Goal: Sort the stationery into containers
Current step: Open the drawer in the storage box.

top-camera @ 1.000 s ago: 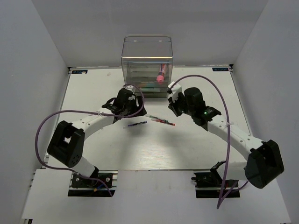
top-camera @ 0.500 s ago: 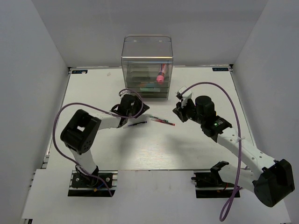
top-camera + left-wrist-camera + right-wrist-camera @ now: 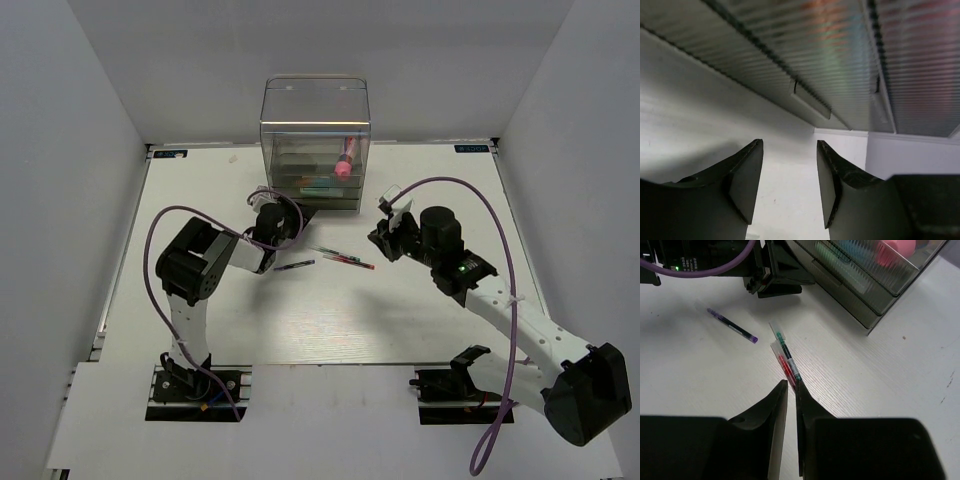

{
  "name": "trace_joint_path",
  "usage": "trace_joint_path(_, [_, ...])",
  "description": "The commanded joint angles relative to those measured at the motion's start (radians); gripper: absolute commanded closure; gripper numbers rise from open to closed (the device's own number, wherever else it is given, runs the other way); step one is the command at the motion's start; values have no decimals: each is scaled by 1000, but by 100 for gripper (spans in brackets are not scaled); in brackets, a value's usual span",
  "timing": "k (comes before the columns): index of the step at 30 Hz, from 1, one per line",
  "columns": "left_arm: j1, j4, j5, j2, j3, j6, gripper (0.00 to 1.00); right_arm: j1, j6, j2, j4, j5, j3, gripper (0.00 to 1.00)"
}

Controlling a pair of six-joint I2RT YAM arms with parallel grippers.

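Left jaws have swung up to the clear plastic drawer organizer (image 3: 315,108), apart; ribbed drawers blur their contents. 1 pink-capped marker (image 3: 344,165) inside. Right jaws, barely apart, over thin red-and-green pens (image 3: 786,364) on the table (image 3: 400,320).

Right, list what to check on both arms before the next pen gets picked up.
1. Left gripper empty, jaws apart: ok.
2. Left gripper facing a drawer handle: ok, handle just ahead.
3. Organizer drawers open for pens: not ok, they look shut.
4. Right gripper wide enough for a pen: not ok, only a narrow gap.
5. Green pen and red pen apart for a single pick: not ok, they lie against each other.
6. Purple pen clear of the others: ok.
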Motion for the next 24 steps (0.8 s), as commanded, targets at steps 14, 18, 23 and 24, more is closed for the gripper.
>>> trace_joint_path(14, [54, 185, -52, 97, 95, -58, 51, -5, -19, -5, 66, -16, -17, 81])
trace_joint_path(18, [54, 195, -83, 106, 104, -58, 52, -3, -19, -2, 66, -17, -17, 81])
trace_joint_path(23, [54, 229, -101, 126, 104, -67, 53, -5, -19, 1, 66, -20, -19, 81])
trace_joint_path(24, [54, 243, -112, 126, 104, -67, 53, -3, -19, -5, 64, -22, -17, 81])
